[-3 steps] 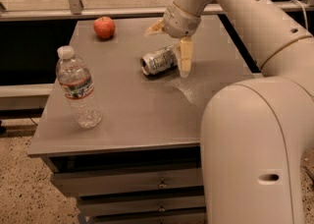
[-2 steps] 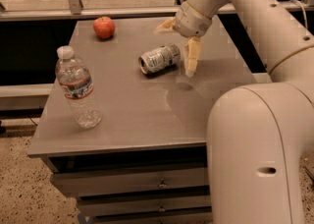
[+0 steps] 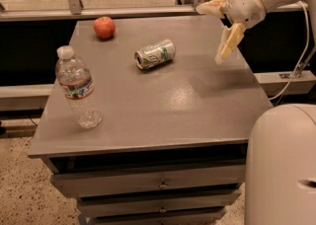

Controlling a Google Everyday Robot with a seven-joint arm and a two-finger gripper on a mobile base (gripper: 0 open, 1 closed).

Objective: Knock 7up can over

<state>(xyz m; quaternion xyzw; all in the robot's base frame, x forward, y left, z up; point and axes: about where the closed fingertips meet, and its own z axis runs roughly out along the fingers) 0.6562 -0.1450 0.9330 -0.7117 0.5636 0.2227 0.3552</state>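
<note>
The can point(image 3: 155, 54) lies on its side on the table point(image 3: 197, 110), toward the back half of the top. The gripper point(image 3: 213, 33) hangs in the air to the can's right, well apart from it, with its fingers spread wide and holding nothing. An apple point(image 3: 104, 26) sits behind and left of the can. A water bottle point(image 3: 78, 88) stands upright in front of the can and to its left.

Lab-like workspace (grey drawer cabinet point(image 3: 163, 105), speckled floor point(image 3: 19, 189), cable point(image 3: 296, 73)); gripper point(image 3: 209, 34) above cabinet's right edge
</note>
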